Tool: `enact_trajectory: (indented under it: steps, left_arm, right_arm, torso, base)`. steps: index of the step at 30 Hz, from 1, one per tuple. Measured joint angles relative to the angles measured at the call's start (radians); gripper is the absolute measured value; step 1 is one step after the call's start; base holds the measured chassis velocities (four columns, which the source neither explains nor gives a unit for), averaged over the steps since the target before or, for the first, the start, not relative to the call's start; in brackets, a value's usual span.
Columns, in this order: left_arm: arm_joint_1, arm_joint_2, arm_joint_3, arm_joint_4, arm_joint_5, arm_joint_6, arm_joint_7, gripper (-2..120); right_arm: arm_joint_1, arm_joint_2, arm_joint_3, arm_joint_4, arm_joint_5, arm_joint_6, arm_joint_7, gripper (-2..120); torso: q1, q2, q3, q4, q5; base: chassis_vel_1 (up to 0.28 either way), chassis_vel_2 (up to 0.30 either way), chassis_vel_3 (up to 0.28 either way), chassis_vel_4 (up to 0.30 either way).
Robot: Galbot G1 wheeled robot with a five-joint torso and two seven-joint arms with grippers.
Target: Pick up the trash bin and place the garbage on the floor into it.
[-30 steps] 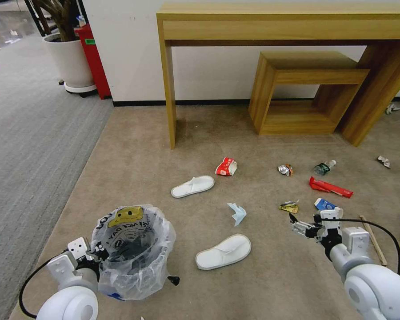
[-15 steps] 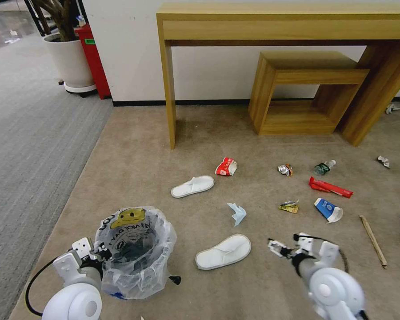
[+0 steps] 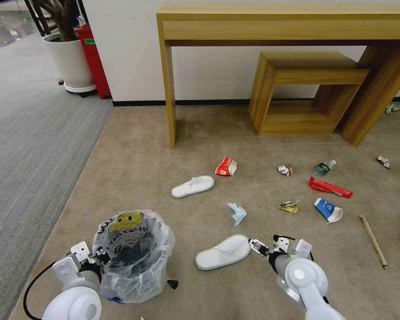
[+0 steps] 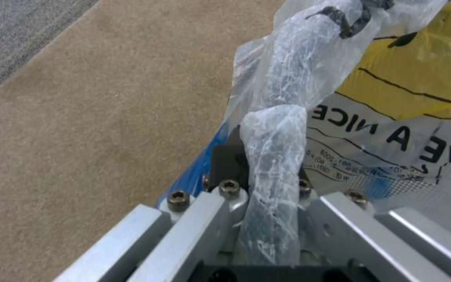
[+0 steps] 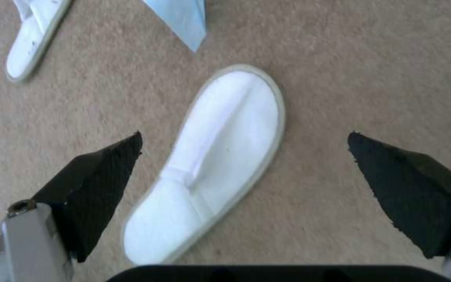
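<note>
I have the left gripper (image 4: pixel 267 172) clamped on the rim of the trash bin (image 3: pixel 133 255), its fingers (image 4: pixel 228 158) pinching the crinkled bag (image 4: pixel 278 129) and the edge beneath it. The bin sits low on my left over the beige floor (image 3: pixel 133 164), near the border with the grey carpet (image 3: pixel 31 146). My right gripper (image 5: pixel 244 172) hangs just above the nearer white slipper (image 5: pixel 215 160), fingers spread wide and holding nothing, one on each side of the slipper without touching it. In the head view that gripper (image 3: pixel 266 246) is just beside the slipper's end. Farther out lie the second slipper (image 3: pixel 192 186), a blue paper scrap (image 3: pixel 238 212), a red carton (image 3: pixel 226 166), a crushed can (image 3: pixel 285 169), a small bottle (image 3: pixel 323 167), a red wrapper (image 3: pixel 330 187), a white-blue packet (image 3: pixel 328 210) and a wooden stick (image 3: pixel 372 240).
</note>
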Motion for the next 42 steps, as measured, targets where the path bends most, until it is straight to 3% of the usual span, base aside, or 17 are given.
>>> enact_trajectory:
  steps: [12,26,39,42]
  left_arm:
    - [0.000,-0.009,0.001,0.008,0.012,-0.002,0.001,1]
    - [0.002,-0.026,-0.002,0.013,0.027,-0.007,0.004,1]
    - [0.002,-0.029,0.002,0.012,0.031,-0.011,0.007,1]
    - [0.006,-0.029,0.003,0.007,0.032,-0.011,0.009,1]
  right_arm:
    - [0.083,-0.007,-0.031,-0.128,0.028,-0.017,0.028,100]
    - [0.209,0.078,-0.093,-0.336,-0.050,0.009,-0.003,100]
    - [0.231,0.122,-0.110,-0.387,-0.102,0.032,-0.025,100]
    - [0.237,0.131,-0.110,-0.411,-0.118,0.039,-0.037,93]
  torso:
    - [0.000,0.000,0.000,-0.0001,0.0001]
    - [0.000,0.000,0.000,0.0000,0.0000]
    - [0.000,0.000,0.000,-0.0001,0.0000]
    - [0.000,0.000,0.000,-0.0001,0.0001]
  base:
    - [0.000,0.000,0.000,0.000]
    - [0.000,0.000,0.000,0.000]
    - [0.000,0.000,0.000,0.000]
    - [0.000,0.000,0.000,0.000]
